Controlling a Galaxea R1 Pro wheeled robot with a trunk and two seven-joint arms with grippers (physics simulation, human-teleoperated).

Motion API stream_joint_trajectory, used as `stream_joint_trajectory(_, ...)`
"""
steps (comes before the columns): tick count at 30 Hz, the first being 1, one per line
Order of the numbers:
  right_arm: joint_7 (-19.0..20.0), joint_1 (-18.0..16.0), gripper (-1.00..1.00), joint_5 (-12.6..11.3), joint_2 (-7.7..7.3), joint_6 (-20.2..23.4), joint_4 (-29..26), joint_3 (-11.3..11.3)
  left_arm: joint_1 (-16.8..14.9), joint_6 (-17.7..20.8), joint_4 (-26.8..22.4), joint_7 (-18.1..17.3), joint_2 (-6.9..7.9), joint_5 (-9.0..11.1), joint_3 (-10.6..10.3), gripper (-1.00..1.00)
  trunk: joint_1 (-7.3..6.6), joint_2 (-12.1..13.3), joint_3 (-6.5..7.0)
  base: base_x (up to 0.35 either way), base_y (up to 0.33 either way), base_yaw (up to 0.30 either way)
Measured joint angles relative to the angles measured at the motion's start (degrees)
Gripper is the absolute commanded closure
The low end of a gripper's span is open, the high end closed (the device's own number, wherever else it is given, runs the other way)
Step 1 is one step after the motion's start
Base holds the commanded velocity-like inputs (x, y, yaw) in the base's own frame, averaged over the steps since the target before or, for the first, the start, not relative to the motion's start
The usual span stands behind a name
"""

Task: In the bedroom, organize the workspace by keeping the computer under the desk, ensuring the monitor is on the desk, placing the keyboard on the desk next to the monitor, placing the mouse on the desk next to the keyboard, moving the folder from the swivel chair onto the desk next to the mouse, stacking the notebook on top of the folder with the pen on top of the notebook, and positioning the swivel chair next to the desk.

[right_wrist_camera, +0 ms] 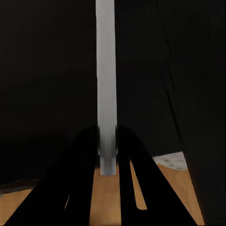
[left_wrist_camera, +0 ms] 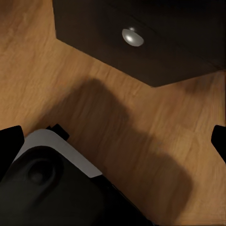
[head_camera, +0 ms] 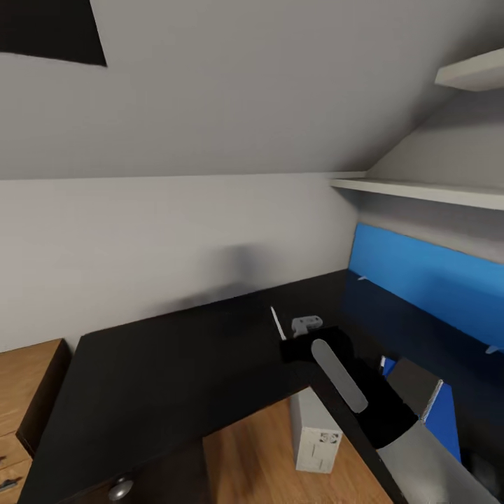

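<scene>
Over the black desk, the right gripper pinches the thin pen.

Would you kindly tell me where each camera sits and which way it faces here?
Head view: high up, looking down over the desk corner; the right arm shows.
Left wrist view: low, facing the wood floor; left fingers sit at the picture's edges.
Right wrist view: looks along the right fingers, which flank a thin grey strip.
Shared: the head and left wrist views both show the drawer knob.

Soft even light, blurred shadow on the grey wall above the glossy desk, broad soft shadow across the wood floor, mild overall blur
</scene>
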Motion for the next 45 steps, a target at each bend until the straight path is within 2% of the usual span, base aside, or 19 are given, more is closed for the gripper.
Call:
stream_joint_trajectory(8, -0.8, 0.0, 1.0, -0.2, 0.35, 0.0, 0.8, -0.8, 0.0, -0.1, 0.0, -0.2, 0.08, 0.0, -0.1, -1.0, 0.02, 0.0, 0.0, -0.118, -0.002, -0.294)
stream_joint_trajectory(13, -4.1, -0.2, 1.0, -0.2, 0.51, 0.0, 4.3, -1.5, 0.0, -0.1, 0.0, -0.2, 0.09, 0.0, -0.1, -1.0, 0.02, 0.0, 0.0, -0.196, -0.024, -0.294)
stream_joint_trajectory(20, -5.4, -0.4, 1.0, -0.2, 0.64, 0.0, 7.2, -4.8, 0.0, 0.1, 0.0, -0.2, 0.09, 0.0, 0.0, -1.0, 0.0, 0.0, 0.0, -0.041, -0.006, -0.294)
stream_joint_trajectory(30, -6.4, -0.8, 1.0, -0.3, 0.87, 0.0, 10.6, -7.7, 0.0, 0.3, 0.3, -0.2, 0.08, 0.2, 0.0, -1.0, 0.0, 0.0, 0.0, -0.005, -0.001, -0.294)
stream_joint_trajectory(33, -8.3, -1.5, 1.0, -0.4, 2.36, 0.0, 13.8, -10.0, 0.0, 0.4, 0.4, -0.2, 0.08, 0.4, 0.0, -1.0, 0.0, 0.0, 0.06, 0.0, 0.0, -0.294)
stream_joint_trajectory(37, -9.5, -2.8, 1.0, -0.5, 3.78, 0.0, 18.2, -10.8, 0.0, 0.4, 0.5, -0.2, 0.07, 0.6, 0.0, -1.0, 0.0, 0.0, 0.16, 0.0, 0.0, -0.294)
stream_joint_trajectory(45, -9.8, -3.3, 1.0, -0.4, 4.17, 0.0, 19.9, -11.0, 0.0, 0.1, 0.6, -0.3, 0.08, 0.3, 0.0, -1.0, -0.02, 0.0, 0.31, 0.092, 0.0, -0.139)
